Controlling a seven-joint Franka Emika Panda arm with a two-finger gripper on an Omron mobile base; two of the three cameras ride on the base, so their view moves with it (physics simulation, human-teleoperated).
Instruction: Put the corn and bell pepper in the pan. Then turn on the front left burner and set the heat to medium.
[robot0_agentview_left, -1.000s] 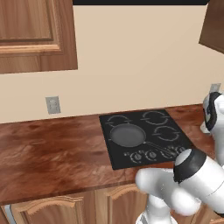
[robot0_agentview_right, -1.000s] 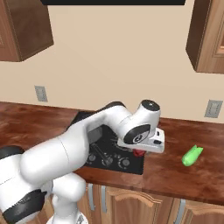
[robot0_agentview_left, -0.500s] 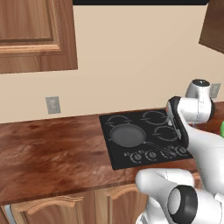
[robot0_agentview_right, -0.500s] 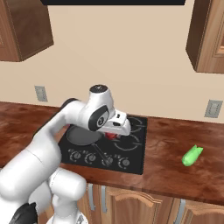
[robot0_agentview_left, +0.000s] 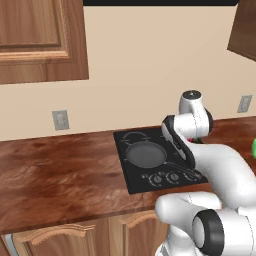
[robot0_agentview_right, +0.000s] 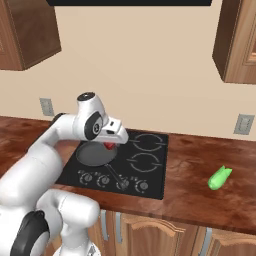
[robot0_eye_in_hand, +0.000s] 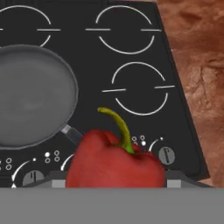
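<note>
Holding the bell pepper (robot0_eye_in_hand: 116, 159) between its jaws, the gripper (robot0_agentview_right: 110, 144) hangs over the stove (robot0_agentview_right: 150, 170) in the left centre of the right base view, just to the right of the pan (robot0_agentview_right: 92, 153). In the hand view the red pepper sits at the bottom centre of the frame, its green stem curling up and to the left, and the jaws are clamped on its sides, their tips showing on either side of it. A patch of red shows under the gripper's white hand in the right base view.

The pan (robot0_eye_in_hand: 33, 96) lies at the left of the hand view, empty, its dark handle running down and right toward the pepper. In the left base view the pan (robot0_agentview_left: 145, 155) sits on the front left burner, in the centre of the frame, with the arm's wrist just to its right.

The corn (robot0_agentview_right: 219, 177) lies on the wooden counter (robot0_agentview_right: 200, 200) at the right of the right base view, well apart from the stove.
</note>
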